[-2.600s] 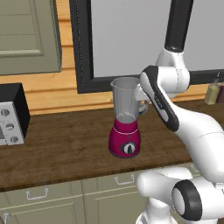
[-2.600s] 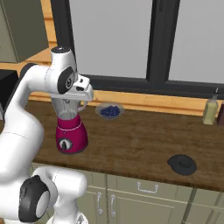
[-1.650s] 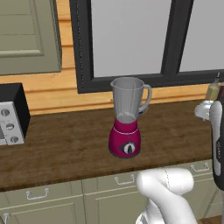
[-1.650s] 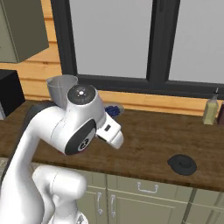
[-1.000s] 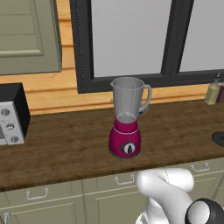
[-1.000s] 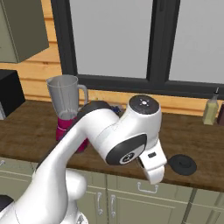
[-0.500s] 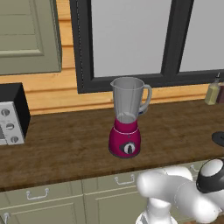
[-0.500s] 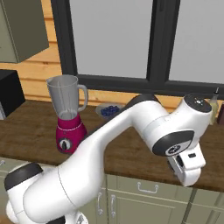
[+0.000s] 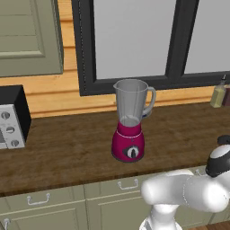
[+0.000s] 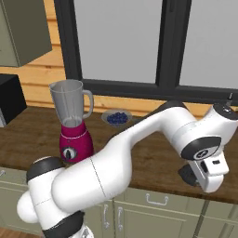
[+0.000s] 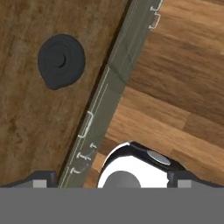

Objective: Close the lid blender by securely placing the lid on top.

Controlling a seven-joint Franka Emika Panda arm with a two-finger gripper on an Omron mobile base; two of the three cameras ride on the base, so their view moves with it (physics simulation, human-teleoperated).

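One blender (image 9: 130,123) — one lid (image 11: 61,61) — one bottle (image 9: 218,94), one bowl (image 10: 116,117).

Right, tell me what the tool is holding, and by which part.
Nothing. The tool is open, and the lid lies untouched on the counter, well ahead of the fingertips.

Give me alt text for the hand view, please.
A dark round lid lies flat on the brown wooden counter, seen from above at upper left. The counter's edge runs diagonally, with grey-green cabinet fronts and wood floor beyond.
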